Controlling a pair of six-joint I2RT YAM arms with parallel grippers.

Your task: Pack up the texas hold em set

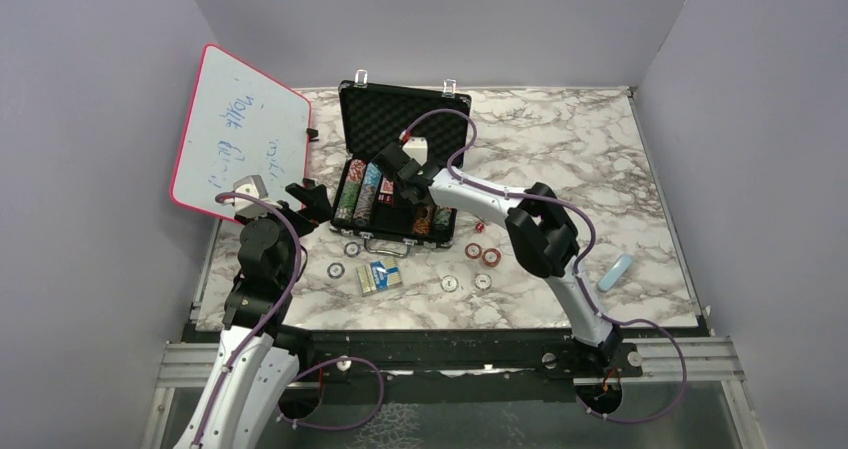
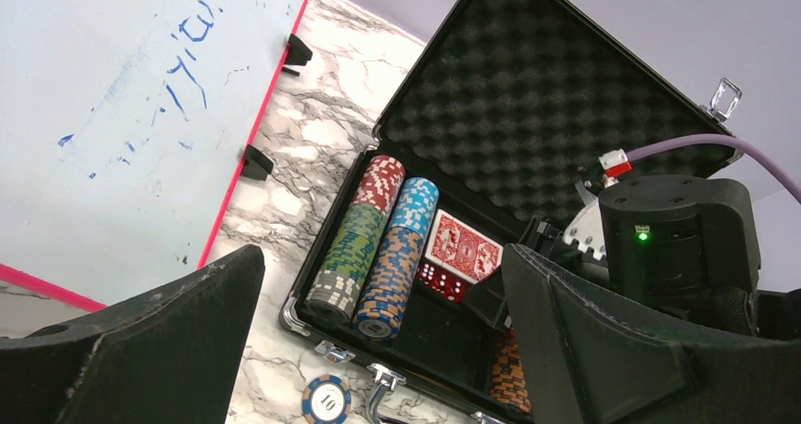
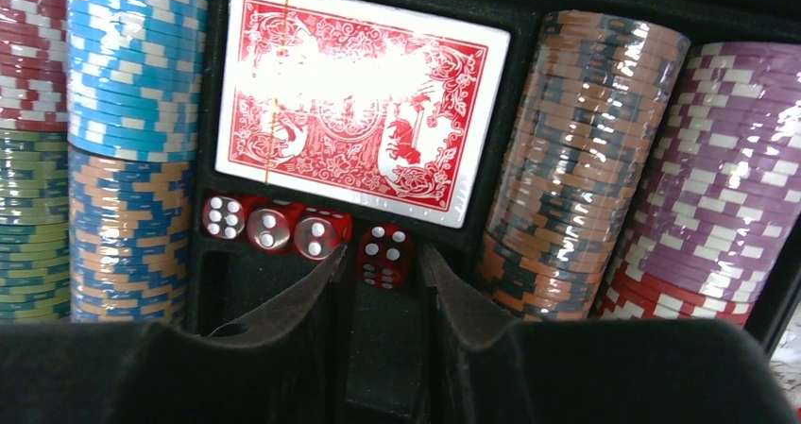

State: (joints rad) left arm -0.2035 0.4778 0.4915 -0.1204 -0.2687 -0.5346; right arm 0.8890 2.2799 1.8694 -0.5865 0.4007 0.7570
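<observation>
The black briefcase lies open at mid-table with its foam lid up. Inside are rows of striped poker chips, a red card deck and three red dice in a row. My right gripper reaches into the case's middle slot, jaws slightly open. A fourth red die sits between the fingertips with a thin gap on each side. My left gripper hangs wide open and empty just left of the case's front corner. A pale yellowish pack with a blue label lies on the table in front of the case.
Loose chips and round red buttons lie scattered before the case, and a "10" chip sits by its handle. The pink-framed whiteboard leans at the left. A pale blue bar lies at right.
</observation>
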